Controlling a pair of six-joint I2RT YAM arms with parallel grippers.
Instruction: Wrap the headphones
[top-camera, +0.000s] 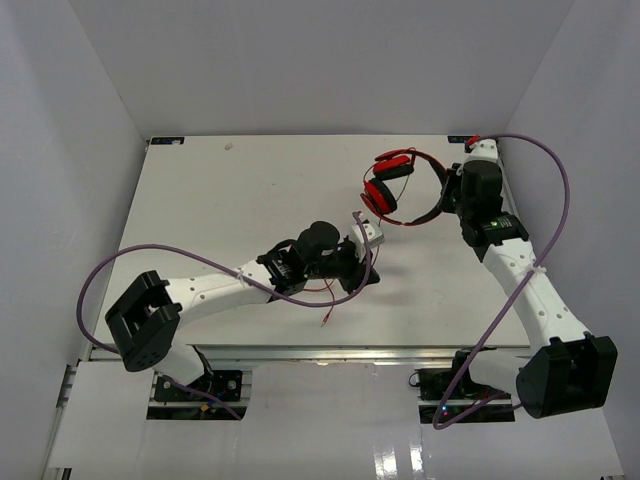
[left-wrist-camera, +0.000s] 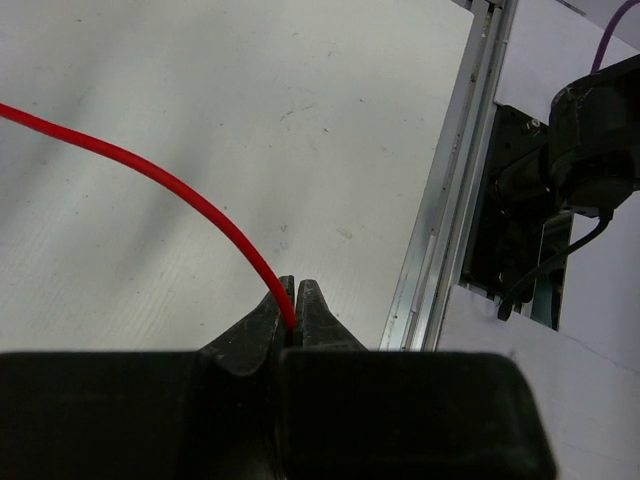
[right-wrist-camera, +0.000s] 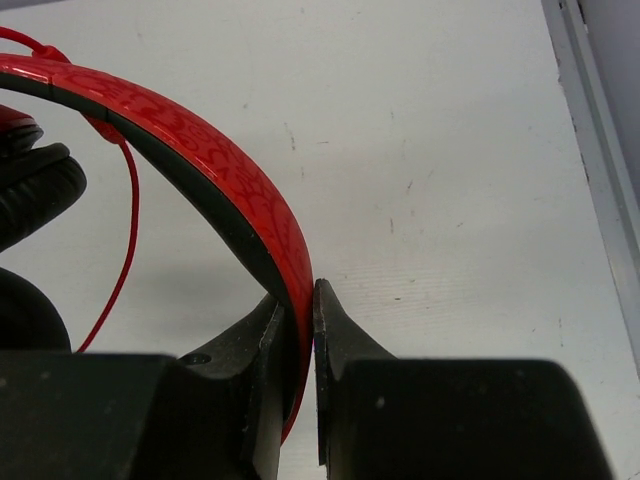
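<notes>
Left pincer (left-wrist-camera: 297, 296) pinches cord (left-wrist-camera: 150, 172) | right pincer (right-wrist-camera: 300, 296) clamps headphones (right-wrist-camera: 210, 150) by band | ear cups (right-wrist-camera: 30, 190) cropped

The red over-ear headphones (top-camera: 383, 193) hang above the flat white table (top-camera: 230, 200) just left of the right gripper (right-wrist-camera: 300, 295), band between its fingers. Their thin red cord (left-wrist-camera: 170, 180) trails nearer and leftward into the left gripper (left-wrist-camera: 297, 295).

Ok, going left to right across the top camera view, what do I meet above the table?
Left arm's black joint → cord's loose end → headphones → right fingers, shut on the headband.
</notes>
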